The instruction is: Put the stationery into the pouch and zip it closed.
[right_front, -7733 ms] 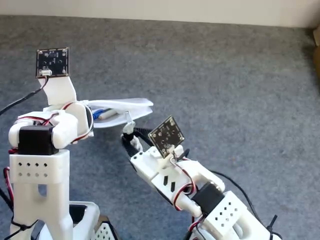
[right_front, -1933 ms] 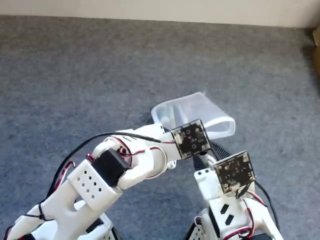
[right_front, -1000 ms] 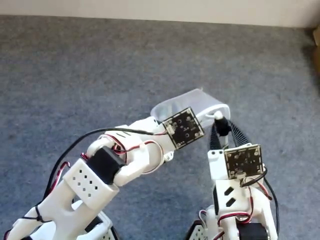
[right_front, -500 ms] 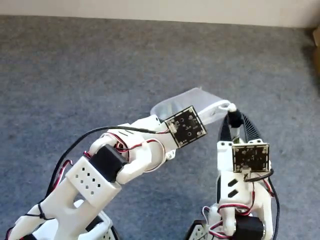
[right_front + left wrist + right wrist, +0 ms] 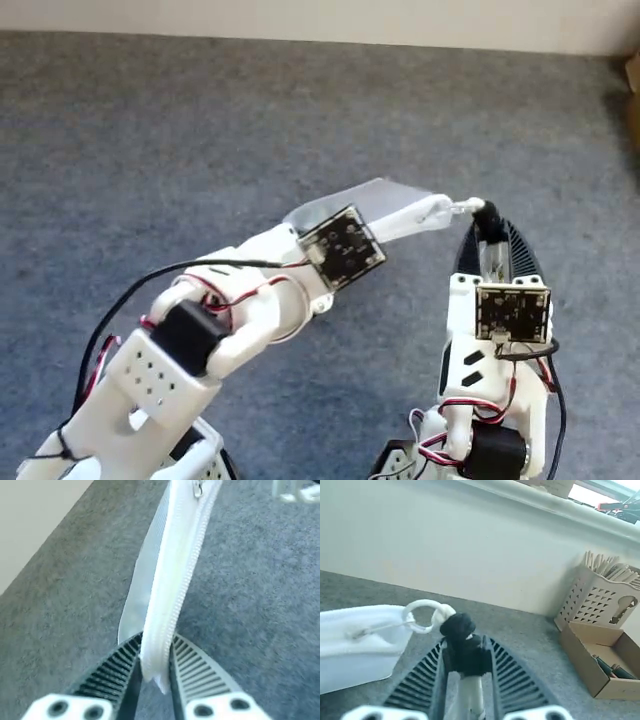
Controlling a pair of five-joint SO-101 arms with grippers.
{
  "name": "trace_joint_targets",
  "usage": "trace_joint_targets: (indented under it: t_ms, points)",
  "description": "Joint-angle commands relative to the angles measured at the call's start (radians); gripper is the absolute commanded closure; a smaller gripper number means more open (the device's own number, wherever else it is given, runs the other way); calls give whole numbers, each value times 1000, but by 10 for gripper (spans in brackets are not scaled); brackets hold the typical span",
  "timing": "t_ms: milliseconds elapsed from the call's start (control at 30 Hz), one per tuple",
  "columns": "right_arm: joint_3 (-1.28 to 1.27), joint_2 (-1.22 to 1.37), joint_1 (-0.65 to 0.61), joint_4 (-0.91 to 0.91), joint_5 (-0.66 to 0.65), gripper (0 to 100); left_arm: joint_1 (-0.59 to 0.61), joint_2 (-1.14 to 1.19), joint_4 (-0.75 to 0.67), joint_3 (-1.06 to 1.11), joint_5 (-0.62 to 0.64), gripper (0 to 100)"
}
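Observation:
A translucent white pouch [image 5: 372, 208] hangs stretched above the grey carpet between the two arms. My left gripper [image 5: 152, 666] is shut on one end of the pouch [image 5: 165, 580], and the zipper teeth run joined from there up to the slider [image 5: 198, 488]. At the other end, my right gripper [image 5: 465, 656] is shut on the black pull cord [image 5: 462, 630]. That cord is tied to a white ring [image 5: 422, 615] on the slider. In the high view the right gripper [image 5: 487, 226] is to the right of the pouch. What the pouch [image 5: 360, 640] contains is hidden.
Grey carpet [image 5: 200, 130] covers the table on all sides of the arms. Behind it stands a pale wall. Off to the right are a white perforated holder with sticks [image 5: 600, 600] and an open cardboard box [image 5: 600, 665].
The right gripper has pulled the cord to the right and a little away from the arm bases. The pouch mouth has gone from a wide open loop to a flat closed strip. The left arm swung to the right, then shifted slightly left.

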State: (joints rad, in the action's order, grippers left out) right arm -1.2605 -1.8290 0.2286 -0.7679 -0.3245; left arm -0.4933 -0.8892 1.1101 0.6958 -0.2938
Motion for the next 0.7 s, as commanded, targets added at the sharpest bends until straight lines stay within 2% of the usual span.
trace_joint_targets:
  t_ms: [0, 133, 267, 367, 667]
  points:
    - [12, -1, 77, 36, -11, 995, 107, -116, 11, 24, 15, 995]
    - [19, -4, 76, -19, -11, 995, 117, -133, 14, 24, 12, 995]
    - [45, -5, 24, -85, -43, 995, 119, -137, 17, 25, -8, 995]
    - [53, -1, 10, -91, -94, 995, 160, -139, 17, 27, -37, 995]
    - [54, -1, 7, -91, -92, 995, 220, -139, 11, 70, -49, 995]
